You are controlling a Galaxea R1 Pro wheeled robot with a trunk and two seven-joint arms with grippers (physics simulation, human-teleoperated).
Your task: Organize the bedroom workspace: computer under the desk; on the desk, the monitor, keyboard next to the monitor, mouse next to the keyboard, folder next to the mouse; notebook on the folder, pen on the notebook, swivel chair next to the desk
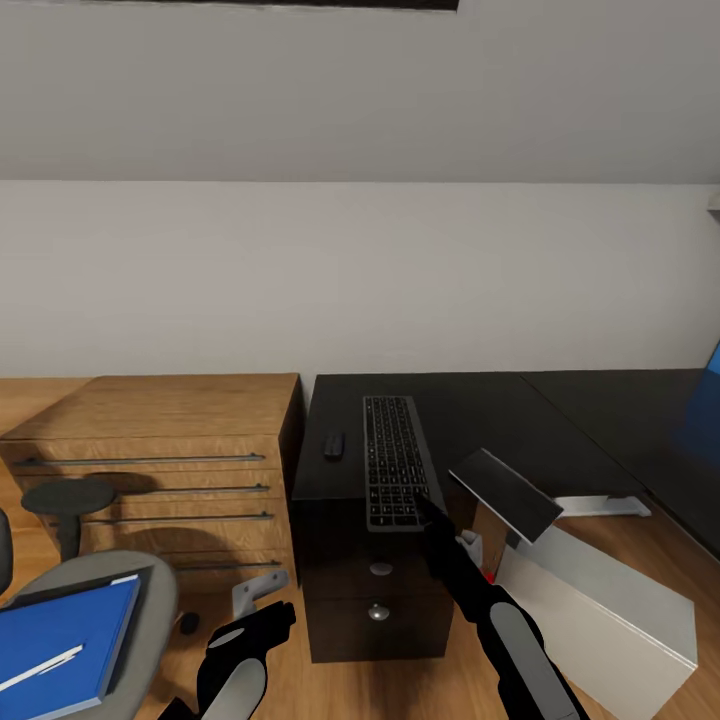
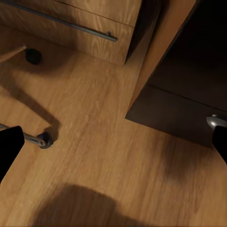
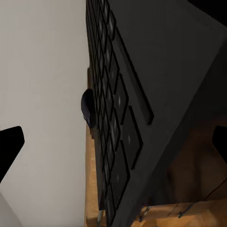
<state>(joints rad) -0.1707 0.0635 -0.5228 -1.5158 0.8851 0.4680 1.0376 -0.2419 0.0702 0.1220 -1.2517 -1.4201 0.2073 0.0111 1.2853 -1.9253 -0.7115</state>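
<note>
Your right gripper (image 1: 425,505) sits spread and empty at the keyboard (image 1: 394,460)'s near end on the desk (image 1: 480,420); mouse (image 1: 334,445) beyond. Back off straight, don't nudge it.

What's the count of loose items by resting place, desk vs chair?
Desk: 2, keyboard and mouse
Chair: 3, folder, pen, and a dark pad under the folder
Total: 5
</note>
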